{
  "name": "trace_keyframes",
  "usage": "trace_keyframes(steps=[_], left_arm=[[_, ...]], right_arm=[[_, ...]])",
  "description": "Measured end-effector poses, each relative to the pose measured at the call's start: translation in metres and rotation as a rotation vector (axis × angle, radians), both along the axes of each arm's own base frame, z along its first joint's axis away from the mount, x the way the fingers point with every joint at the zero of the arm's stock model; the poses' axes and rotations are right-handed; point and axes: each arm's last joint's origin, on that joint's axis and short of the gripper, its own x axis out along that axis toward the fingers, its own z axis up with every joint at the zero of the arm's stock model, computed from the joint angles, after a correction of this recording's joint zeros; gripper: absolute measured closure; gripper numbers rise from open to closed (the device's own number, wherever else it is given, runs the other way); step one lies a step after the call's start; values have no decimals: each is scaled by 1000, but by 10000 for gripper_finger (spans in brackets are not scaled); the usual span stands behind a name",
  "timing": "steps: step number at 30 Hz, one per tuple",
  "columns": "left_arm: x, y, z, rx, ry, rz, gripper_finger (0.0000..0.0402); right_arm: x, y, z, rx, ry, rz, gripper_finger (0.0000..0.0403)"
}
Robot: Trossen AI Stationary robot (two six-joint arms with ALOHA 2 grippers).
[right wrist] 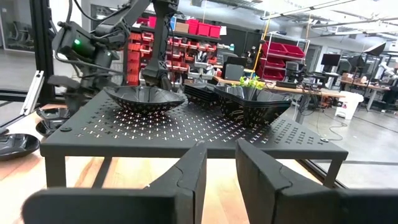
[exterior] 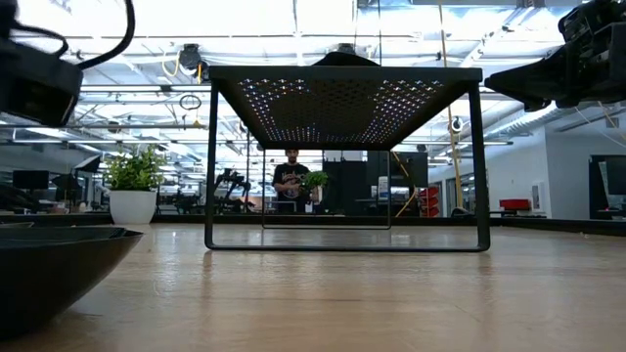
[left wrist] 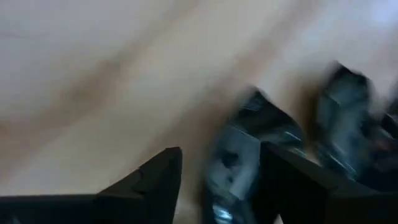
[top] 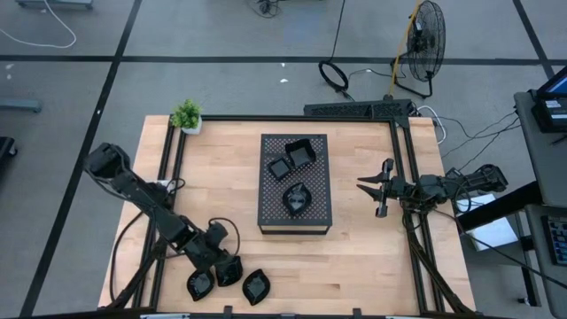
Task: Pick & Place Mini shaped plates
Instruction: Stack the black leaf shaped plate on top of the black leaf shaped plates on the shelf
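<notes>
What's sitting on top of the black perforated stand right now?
On the perforated stand: two square mini plates and one leaf-shaped mini plate. Whether any are stacked can't be seen from above.

An industrial lab or workshop: shelves of red parts bins, workbenches, concrete floor.

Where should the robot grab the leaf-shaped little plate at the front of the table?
Probably by its raised rim, coming from straight above. The leaf-shaped plate lies flat and open-side up on the table, so only its thin edge offers a pinch: one finger inside, one outside. The left gripper is nearest.
</notes>
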Motion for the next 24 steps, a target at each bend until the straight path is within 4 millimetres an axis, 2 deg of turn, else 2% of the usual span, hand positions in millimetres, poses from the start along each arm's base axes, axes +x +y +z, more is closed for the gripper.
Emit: trace_keyframes(steps=[3,6,14,19,24], left_arm=[[3,-5,1,-44,-25,-55,168],[2,-3,-5,-21,28,-48,168],[0,-3,-17,15,112,-53,208],[1,-3,-16,38,72,-102,260],[5,-4,-14,26,21,-129,350]], right_arm=[[0,0,0,0,0,0,330],[0,0,0,0,0,0,330],[0,0,0,0,0,0,330],[0,0,0,0,-1,0,330],[0,0,0,0,0,0,330]])
